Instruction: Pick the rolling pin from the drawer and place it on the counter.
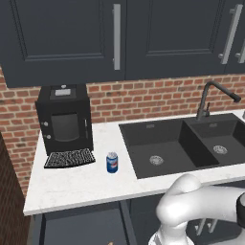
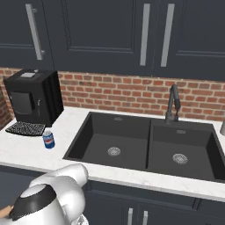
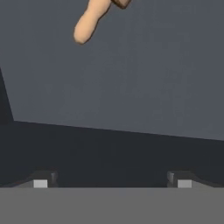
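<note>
In the hand view a light tan handle end of the rolling pin [image 3: 87,26] pokes in from the top edge, lying on the grey floor of the drawer [image 3: 140,83]. My gripper [image 3: 112,181] looks down into the drawer, its two dark fingertips [image 3: 40,181] far apart and open, with nothing between them, well short of the pin. The open drawer [image 1: 81,225] shows below the front edge of the white counter [image 1: 72,184], and a sliver of tan rolling pin [image 1: 111,242] peeks at the bottom edge. My arm hides the rest.
A blue soda can [image 1: 112,162] stands on the counter beside a black coffee machine [image 1: 64,119]. The black double sink [image 1: 182,143] with its faucet [image 1: 206,98] takes up the right side. Dark upper cabinets hang above the brick wall.
</note>
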You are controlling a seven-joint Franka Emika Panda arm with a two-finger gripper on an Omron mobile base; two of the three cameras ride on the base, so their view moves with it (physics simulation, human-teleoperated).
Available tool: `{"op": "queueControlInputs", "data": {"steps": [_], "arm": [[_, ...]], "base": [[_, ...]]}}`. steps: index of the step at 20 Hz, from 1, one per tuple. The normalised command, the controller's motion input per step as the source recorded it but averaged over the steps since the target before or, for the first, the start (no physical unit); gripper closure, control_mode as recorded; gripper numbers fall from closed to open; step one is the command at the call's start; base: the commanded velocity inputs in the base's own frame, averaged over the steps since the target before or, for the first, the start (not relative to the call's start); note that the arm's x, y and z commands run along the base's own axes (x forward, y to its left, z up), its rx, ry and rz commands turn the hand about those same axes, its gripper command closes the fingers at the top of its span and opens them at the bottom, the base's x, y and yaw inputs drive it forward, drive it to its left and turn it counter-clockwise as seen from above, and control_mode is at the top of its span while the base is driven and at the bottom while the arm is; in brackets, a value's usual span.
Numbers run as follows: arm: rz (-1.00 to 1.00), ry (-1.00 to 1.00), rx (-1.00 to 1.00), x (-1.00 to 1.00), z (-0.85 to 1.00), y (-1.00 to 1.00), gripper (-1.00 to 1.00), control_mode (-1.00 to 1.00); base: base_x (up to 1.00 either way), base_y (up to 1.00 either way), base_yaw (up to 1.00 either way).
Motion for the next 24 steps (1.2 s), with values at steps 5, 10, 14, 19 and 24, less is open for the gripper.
{"op": "queueControlInputs", "data": {"steps": [5,10,14,19,24], "arm": [[0.0,0.0,0.01,0.53,0.36,-0.25,-1.0,-1.0],[-0.03,-0.01,0.03,0.63,0.41,-0.48,-1.0,-1.0],[-0.11,-0.07,0.0,0.54,0.07,-0.42,-1.0,-1.0],[-0.18,-0.1,-0.05,0.5,0.0,-0.06,-1.0,-1.0],[-0.21,-0.14,-0.08,0.33,0.0,-0.01,-1.0,-1.0]], "base": [[0.0,0.0,0.0],[0.0,0.0,0.0],[0.0,0.0,0.0],[0.0,0.0,0.0],[0.0,0.0,0.0]]}}
